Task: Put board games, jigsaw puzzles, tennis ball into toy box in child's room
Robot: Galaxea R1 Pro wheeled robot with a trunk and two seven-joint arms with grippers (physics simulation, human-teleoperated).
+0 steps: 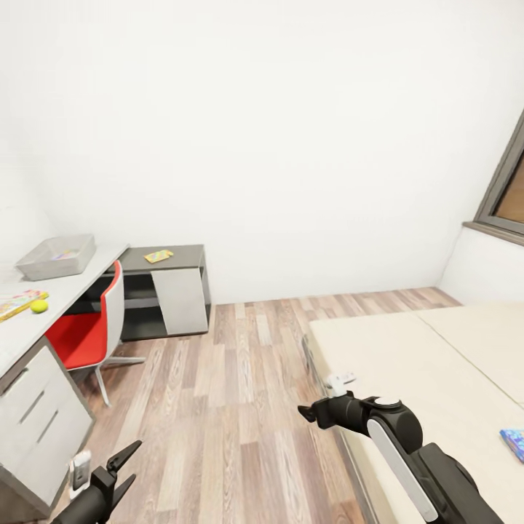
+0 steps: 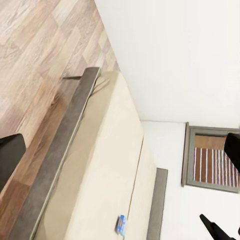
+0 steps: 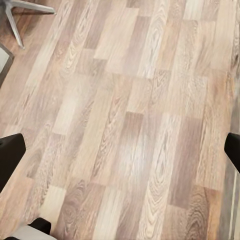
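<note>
From the head view, both pincers hang empty with jaws spread: the left pincer (image 1: 124, 466) low beside the desk (image 1: 73, 287), the right pincer (image 1: 309, 415) at the bed (image 1: 407, 364) edge. The risk, by judgement, is clipping the red chair (image 1: 84, 335) when approaching the grey toy box (image 1: 57, 257) and tennis ball (image 1: 39, 306). The left wrist view shows a blue board game (image 2: 121, 224) lying flat on the mattress. The right wrist view shows bare wooden floor (image 3: 125, 115).

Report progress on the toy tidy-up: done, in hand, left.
Done: the toy box already holds something colourful. In hand: nothing; the left pincer is open and empty. Left: the tennis ball and a flat box on the table, a blue game on the bed.
</note>
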